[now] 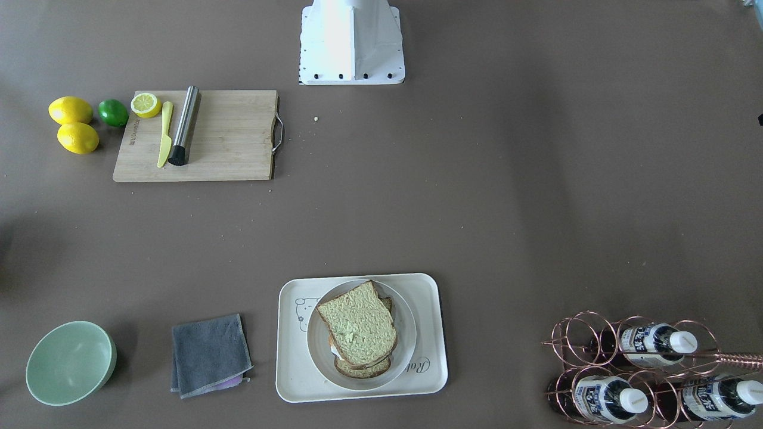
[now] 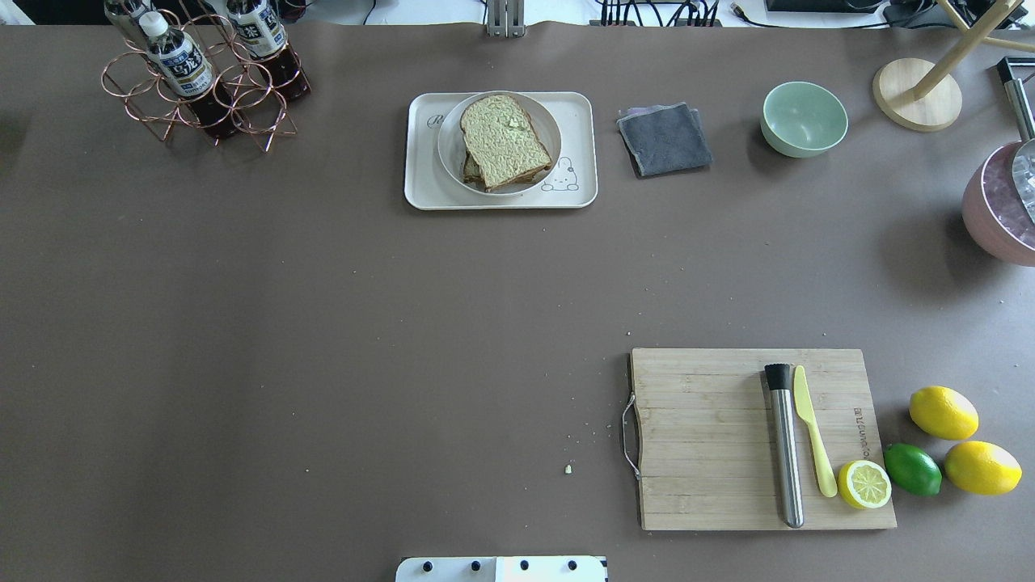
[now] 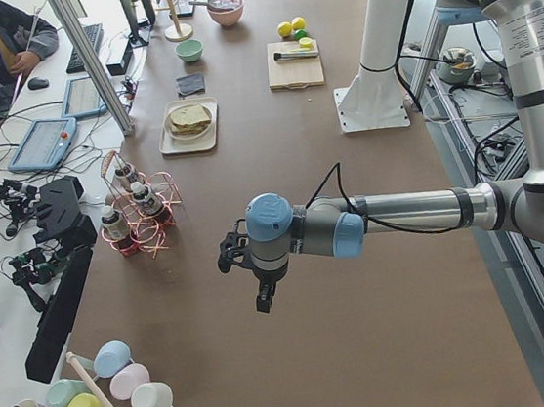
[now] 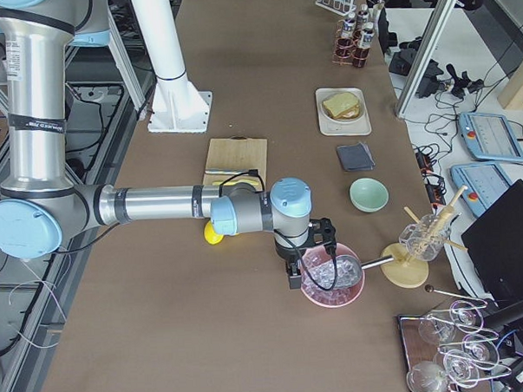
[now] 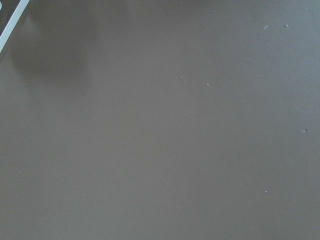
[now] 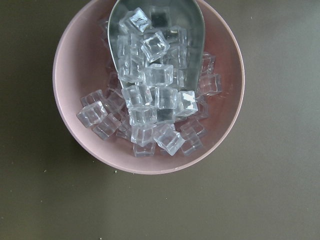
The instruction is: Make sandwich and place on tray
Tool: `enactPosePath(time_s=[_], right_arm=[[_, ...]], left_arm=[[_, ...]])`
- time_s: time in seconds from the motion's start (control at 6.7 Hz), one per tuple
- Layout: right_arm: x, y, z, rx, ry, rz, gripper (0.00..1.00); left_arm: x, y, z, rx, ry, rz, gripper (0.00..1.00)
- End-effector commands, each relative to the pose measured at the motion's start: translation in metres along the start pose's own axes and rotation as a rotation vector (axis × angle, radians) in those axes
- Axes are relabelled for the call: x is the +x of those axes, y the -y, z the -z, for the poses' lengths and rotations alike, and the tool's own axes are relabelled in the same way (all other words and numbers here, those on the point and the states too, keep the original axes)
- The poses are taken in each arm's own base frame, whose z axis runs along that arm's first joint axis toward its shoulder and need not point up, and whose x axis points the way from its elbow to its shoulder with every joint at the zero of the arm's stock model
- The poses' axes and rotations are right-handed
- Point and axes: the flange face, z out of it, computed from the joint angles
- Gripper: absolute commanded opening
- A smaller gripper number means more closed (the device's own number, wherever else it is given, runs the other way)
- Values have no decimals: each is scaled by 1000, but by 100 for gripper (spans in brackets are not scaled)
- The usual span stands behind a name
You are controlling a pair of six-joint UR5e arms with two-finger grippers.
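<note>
The sandwich (image 1: pixel 357 328) is a stack of greenish-tan bread slices with dark crust. It lies on a round white plate (image 1: pixel 405 351) that sits on the cream tray (image 1: pixel 292 381). The egg is almost wholly hidden between the slices. The sandwich (image 2: pixel 505 137) and tray (image 2: pixel 420 190) also show in the overhead view. Neither gripper shows in the front or overhead views. My left gripper (image 3: pixel 263 298) hangs over bare table far from the tray; I cannot tell if it is open. My right gripper (image 4: pixel 293 277) hangs by a pink bowl; I cannot tell its state.
A wooden cutting board (image 2: pixel 711 436) holds a steel muddler, a yellow knife and a half lemon. Two lemons (image 2: pixel 943 412) and a lime lie beside it. A grey cloth (image 2: pixel 665 139), a green bowl (image 2: pixel 804 118), a bottle rack (image 2: pixel 202 81) and a pink ice bowl (image 6: pixel 150 85) stand around.
</note>
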Motion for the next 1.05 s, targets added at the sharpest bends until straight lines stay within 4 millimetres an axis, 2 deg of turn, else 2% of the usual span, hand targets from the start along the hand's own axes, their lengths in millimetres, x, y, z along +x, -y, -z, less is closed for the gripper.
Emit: enactPosePath(time_s=[0.0, 0.9], right_arm=[[1, -3, -2, -26, 15, 1, 100], [1, -4, -2, -27, 19, -5, 100]], left_arm=[[0, -1, -1, -5, 0, 3, 97], [1, -5, -6, -19, -4, 2, 97]])
